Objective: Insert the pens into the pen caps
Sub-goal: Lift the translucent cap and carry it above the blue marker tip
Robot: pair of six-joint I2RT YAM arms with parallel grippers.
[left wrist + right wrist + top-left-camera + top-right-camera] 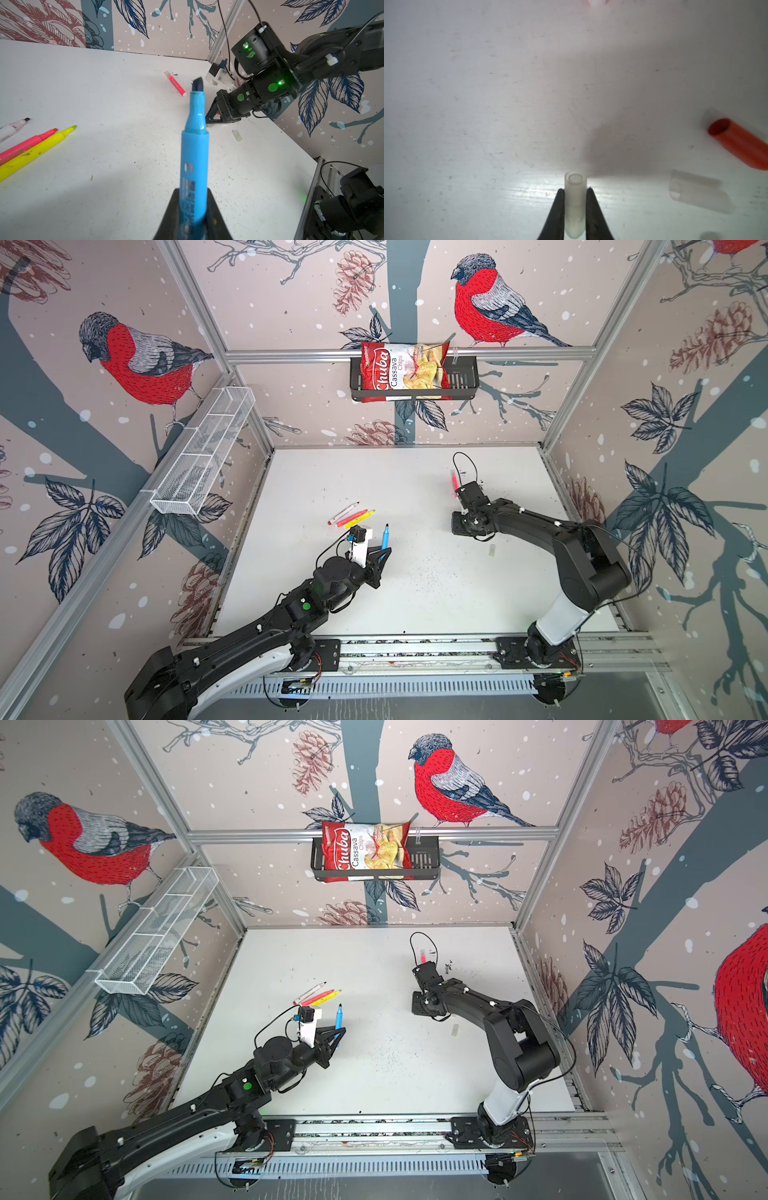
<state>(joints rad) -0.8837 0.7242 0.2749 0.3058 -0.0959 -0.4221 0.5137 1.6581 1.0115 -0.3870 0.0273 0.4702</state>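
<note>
A blue pen (194, 153) is held in my left gripper (192, 195), which is shut on its barrel; the dark tip points away from the gripper, and the pen (385, 536) shows in both top views. My right gripper (575, 189) is shut on a translucent pen cap (575, 205) just above the table, open end facing outward. A red cap (737, 143) and another translucent cap (699, 193) lie beside it. One more cap (492, 550) lies nearer the front. A white-barrelled pen (343, 513), a pink pen (352, 517) and a yellow pen (360, 518) lie together uncapped. Another pink pen (454, 483) lies behind the right wrist.
A black basket (461, 381) holding a chips bag (403, 371) hangs on the back wall. A white mesh tray (203, 456) hangs on the left wall. The white table (415, 593) ends at a metal rail (415, 647) in front.
</note>
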